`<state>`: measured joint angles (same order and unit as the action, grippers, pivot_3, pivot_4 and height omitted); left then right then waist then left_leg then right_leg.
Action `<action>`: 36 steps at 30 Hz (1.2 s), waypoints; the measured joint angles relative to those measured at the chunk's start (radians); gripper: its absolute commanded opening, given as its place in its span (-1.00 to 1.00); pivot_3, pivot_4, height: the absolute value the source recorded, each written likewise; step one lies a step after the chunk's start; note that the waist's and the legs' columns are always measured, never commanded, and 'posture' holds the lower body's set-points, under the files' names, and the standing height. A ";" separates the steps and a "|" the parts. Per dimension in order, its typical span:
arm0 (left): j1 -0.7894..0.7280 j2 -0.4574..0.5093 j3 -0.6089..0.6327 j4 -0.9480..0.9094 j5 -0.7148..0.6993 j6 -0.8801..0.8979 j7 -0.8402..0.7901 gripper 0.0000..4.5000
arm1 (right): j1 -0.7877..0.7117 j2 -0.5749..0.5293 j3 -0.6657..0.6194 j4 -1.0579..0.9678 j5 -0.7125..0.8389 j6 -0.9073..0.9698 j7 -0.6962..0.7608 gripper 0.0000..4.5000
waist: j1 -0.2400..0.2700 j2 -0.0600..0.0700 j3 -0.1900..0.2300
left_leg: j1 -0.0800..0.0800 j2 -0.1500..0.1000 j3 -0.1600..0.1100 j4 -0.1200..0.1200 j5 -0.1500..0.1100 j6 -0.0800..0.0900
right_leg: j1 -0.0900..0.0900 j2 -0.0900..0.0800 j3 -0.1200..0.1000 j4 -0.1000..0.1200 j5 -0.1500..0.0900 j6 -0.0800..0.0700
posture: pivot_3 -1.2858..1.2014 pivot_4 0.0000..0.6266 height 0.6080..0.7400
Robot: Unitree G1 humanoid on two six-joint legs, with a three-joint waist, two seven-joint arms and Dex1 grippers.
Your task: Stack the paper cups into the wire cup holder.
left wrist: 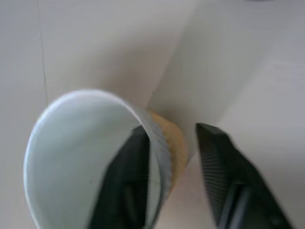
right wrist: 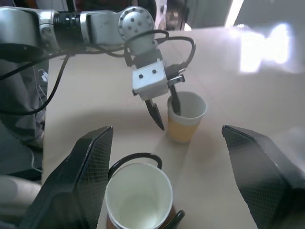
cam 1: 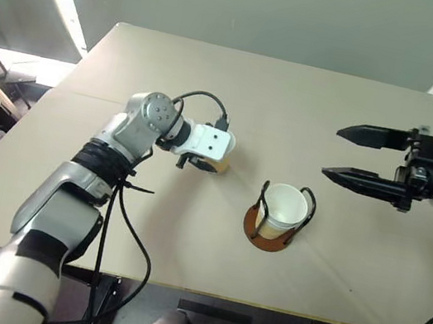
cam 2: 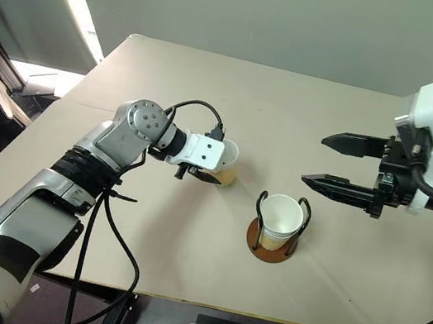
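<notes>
Right wrist view: cup point(right wrist: 138, 200) inside holder point(right wrist: 136, 160).

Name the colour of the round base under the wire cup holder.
Reddish-brown; the base shows best in the left eye view.

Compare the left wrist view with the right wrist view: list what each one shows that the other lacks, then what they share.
Left wrist view alone: the ribbed tan wall of the paper cup up close.

Right wrist view alone: a second white-rimmed paper cup seated in the black wire cup holder, plus the right end effector, open.

Both: the tan-walled, white-rimmed paper cup on the beige table, the left end effector straddling its wall, one finger inside.
</notes>
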<state>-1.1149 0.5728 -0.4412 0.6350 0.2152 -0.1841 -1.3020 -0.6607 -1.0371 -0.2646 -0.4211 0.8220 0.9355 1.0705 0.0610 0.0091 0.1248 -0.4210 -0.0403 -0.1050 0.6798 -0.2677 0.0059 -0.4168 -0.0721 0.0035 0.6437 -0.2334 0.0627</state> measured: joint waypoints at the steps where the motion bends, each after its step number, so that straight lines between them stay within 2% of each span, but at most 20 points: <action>1: -0.005 0.001 0.006 -0.001 -0.015 -0.002 -0.020 -0.94 | 0.014 -0.005 0.000 0.012 -0.002 -0.022 0.016 0.68 | 0.000 0.000 0.000 | 0.000 0.000 0.000 0.000 0.000 0.000 | 0.000 0.000 0.000 0.000 0.000 0.000 | 0.03 -0.52 1.00; 2: -0.006 0.003 0.011 -0.005 -0.028 -0.003 -0.039 -0.99 | 0.025 -0.010 0.000 0.028 -0.002 -0.036 0.032 0.68 | 0.000 0.000 0.000 | 0.000 0.000 0.000 0.000 0.000 0.000 | 0.000 0.000 0.000 0.000 0.000 0.000 | 0.03 -0.52 1.00; 12: -0.070 0.026 0.090 -0.175 -0.171 0.089 -0.184 -0.99 | 0.065 -0.111 0.014 0.160 -0.005 -0.124 0.219 0.68 | 0.003 0.000 0.000 | -0.003 0.000 0.001 0.002 0.000 0.000 | -0.001 0.000 0.000 0.000 0.000 0.001 | 0.03 -0.52 1.00; 18: -0.160 -0.008 0.122 -0.314 -0.265 0.207 -0.232 -0.99 | 0.100 -0.159 0.029 0.175 -0.030 -0.151 0.303 0.68 | 0.002 0.000 0.000 | -0.002 0.001 0.002 0.001 0.000 0.000 | -0.001 0.000 0.000 0.001 0.000 0.001 | 0.03 -0.52 1.00; 24: -0.209 -0.067 0.121 -0.376 -0.341 0.299 -0.267 -0.99 | 0.102 -0.164 0.043 0.184 -0.041 -0.164 0.317 0.68 | 0.003 0.000 0.000 | -0.003 0.000 0.002 0.002 -0.001 0.001 | -0.001 0.000 0.000 0.001 0.000 0.001 | 0.03 -0.52 1.00; 28: -0.211 -0.083 0.088 -0.429 -0.393 0.360 -0.275 -0.99 | 0.107 -0.165 0.043 0.191 -0.044 -0.167 0.317 0.68 | 0.003 0.000 0.000 | -0.003 0.001 0.003 0.002 -0.001 0.001 | -0.001 0.000 0.000 0.001 0.001 0.001 | 0.03 -0.52 1.00; 36: -0.197 -0.018 -0.036 -0.520 -0.495 0.403 -0.279 -0.99 | 0.157 -0.167 0.027 0.189 -0.050 -0.170 0.305 0.68 | 0.003 0.000 0.000 | -0.003 0.001 0.003 0.002 -0.001 0.001 | -0.001 0.000 0.000 0.001 0.001 0.001 | 0.03 -0.52 1.00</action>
<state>-1.3115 0.5551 -0.4772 0.1151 -0.2798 0.2189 -1.5811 -0.5042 -1.2045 -0.2379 -0.2319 0.7716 0.7655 1.3753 0.0642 0.0091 0.1248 -0.4235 -0.0396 -0.1022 0.6820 -0.2686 0.0073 -0.4176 -0.0721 0.0038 0.6452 -0.2329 0.0637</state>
